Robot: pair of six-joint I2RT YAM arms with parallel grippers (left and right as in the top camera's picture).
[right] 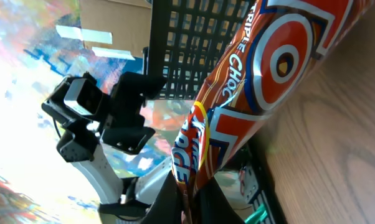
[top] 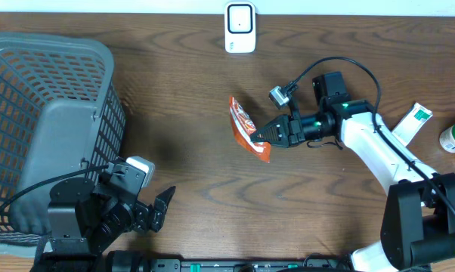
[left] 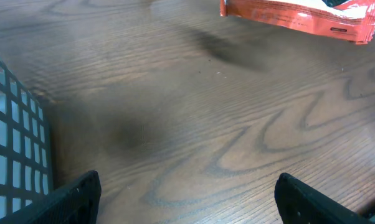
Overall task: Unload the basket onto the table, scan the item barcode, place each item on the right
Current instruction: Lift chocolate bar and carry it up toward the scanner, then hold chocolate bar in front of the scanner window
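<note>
Orange snack packet (top: 246,128) is held above the wooden surface (top: 174,83), right hand (top: 264,137) clamped on its lower end. White scanner (top: 240,28) sits beyond the packet at the far edge, bare wood between them. Grey mesh basket (top: 38,98) stands well left of the packet. Left hand (left: 187,202) sits near the basket, fingers apart, empty. White-green box (top: 413,121) and green-capped bottle (top: 454,136) lie far right of the packet.
</note>
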